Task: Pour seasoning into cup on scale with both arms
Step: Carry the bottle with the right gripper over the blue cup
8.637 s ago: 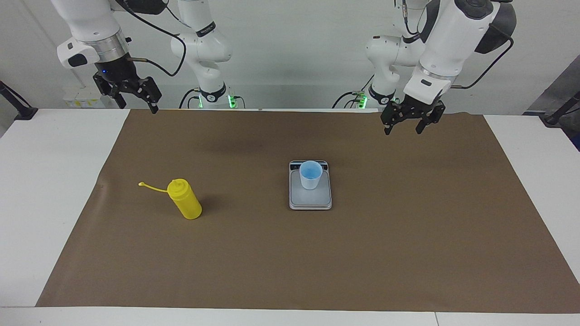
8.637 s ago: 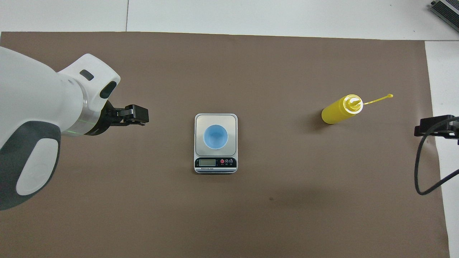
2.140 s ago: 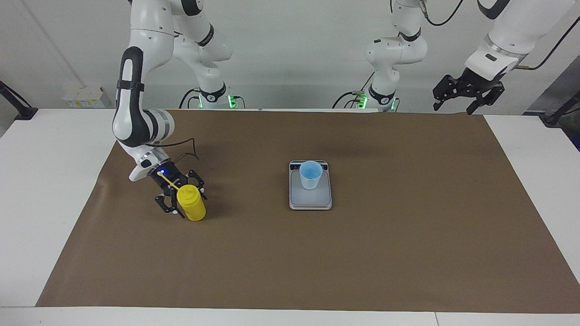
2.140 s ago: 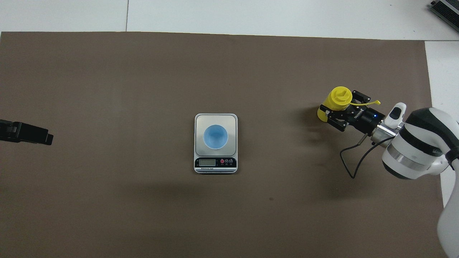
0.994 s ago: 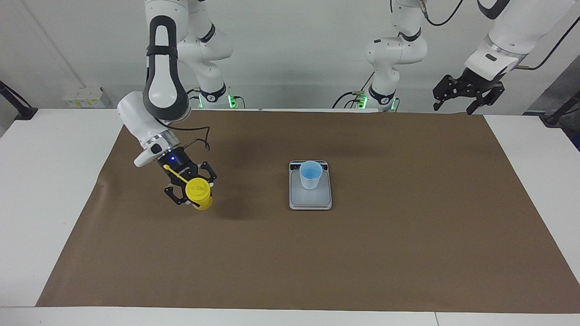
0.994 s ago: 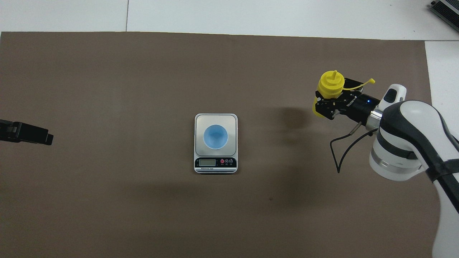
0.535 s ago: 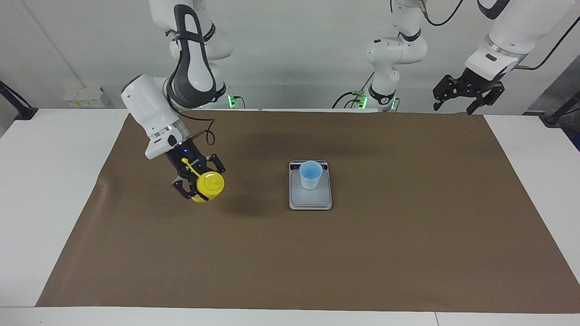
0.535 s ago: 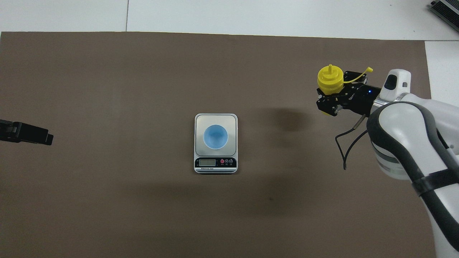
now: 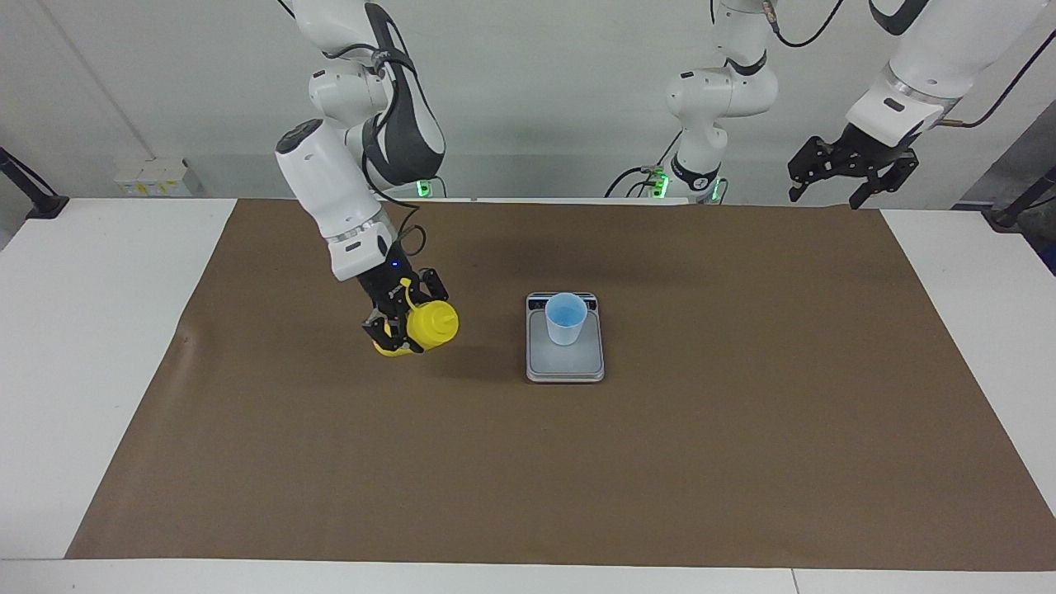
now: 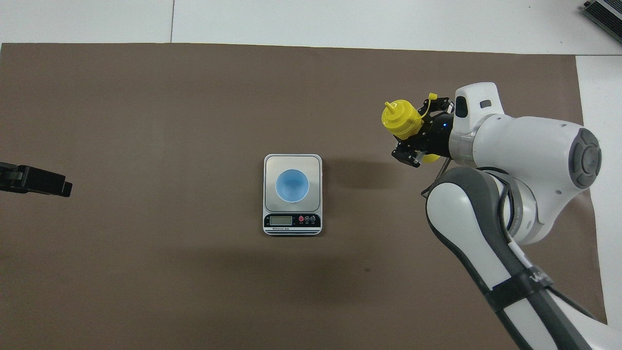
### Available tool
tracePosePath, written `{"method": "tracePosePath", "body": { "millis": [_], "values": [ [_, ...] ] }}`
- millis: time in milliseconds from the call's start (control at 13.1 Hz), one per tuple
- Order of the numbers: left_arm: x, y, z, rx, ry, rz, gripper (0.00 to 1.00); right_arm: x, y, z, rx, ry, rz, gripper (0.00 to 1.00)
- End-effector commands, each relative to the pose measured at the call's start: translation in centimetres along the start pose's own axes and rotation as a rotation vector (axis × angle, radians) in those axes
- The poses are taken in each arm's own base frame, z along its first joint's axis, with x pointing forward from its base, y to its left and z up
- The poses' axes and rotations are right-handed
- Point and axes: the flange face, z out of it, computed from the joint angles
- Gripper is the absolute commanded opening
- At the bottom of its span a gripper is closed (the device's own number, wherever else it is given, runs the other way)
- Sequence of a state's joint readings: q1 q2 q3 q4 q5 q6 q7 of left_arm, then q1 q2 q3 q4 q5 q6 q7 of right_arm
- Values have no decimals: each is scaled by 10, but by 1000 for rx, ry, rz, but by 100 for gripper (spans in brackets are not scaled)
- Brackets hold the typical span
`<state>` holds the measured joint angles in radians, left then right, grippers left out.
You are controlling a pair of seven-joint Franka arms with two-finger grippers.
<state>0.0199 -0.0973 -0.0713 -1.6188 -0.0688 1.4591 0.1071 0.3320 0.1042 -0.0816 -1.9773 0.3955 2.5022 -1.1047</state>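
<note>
My right gripper [image 9: 403, 325] is shut on the seasoning [image 9: 432, 323], a yellow squeeze bottle held in the air over the mat. The bottle is tilted, its cone nozzle pointing toward the scale [image 9: 566, 363]. In the overhead view the seasoning [image 10: 401, 120] sits in the right gripper [image 10: 420, 131], off the scale [image 10: 270, 163] toward the right arm's end of the table. The pale-blue cup [image 9: 566, 318] stands upright on the scale's plate, and the cup [image 10: 292, 185] shows a blue inside from above. My left gripper [image 9: 827, 191] waits open and raised over the mat's edge by its base; its tip [image 10: 38, 180] holds nothing.
A brown mat [image 9: 528, 462] covers most of the white table [image 9: 91, 330]. The scale's dark display strip [image 10: 292, 221] faces the robots. A black cable loops off the right wrist [image 9: 412, 235]. Dark clamps [image 9: 33, 198] sit at the table's corners.
The right arm has carried the bottle sideways toward the scale and tipped its nozzle that way. The cup and scale have not moved.
</note>
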Motion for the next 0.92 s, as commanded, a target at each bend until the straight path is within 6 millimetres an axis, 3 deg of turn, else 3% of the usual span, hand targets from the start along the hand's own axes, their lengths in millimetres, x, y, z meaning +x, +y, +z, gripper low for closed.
{"method": "tracePosePath", "body": {
  "millis": [0, 153, 306, 535, 841],
  "values": [
    [-10, -2, 0, -3, -3, -14, 100, 49, -17, -16, -45, -103, -83, 0],
    [-10, -2, 0, -3, -3, -14, 100, 72, -43, -11, -99, -170, -138, 0],
    [-10, -2, 0, -3, -3, -14, 100, 83, -58, -7, -116, -198, -206, 0],
    [-10, -2, 0, -3, -3, -14, 100, 107, -83, -3, -221, -322, -468, 0],
    [-10, -2, 0, -3, -3, -14, 100, 122, -98, 15, -239, -422, -584, 0]
  ]
}}
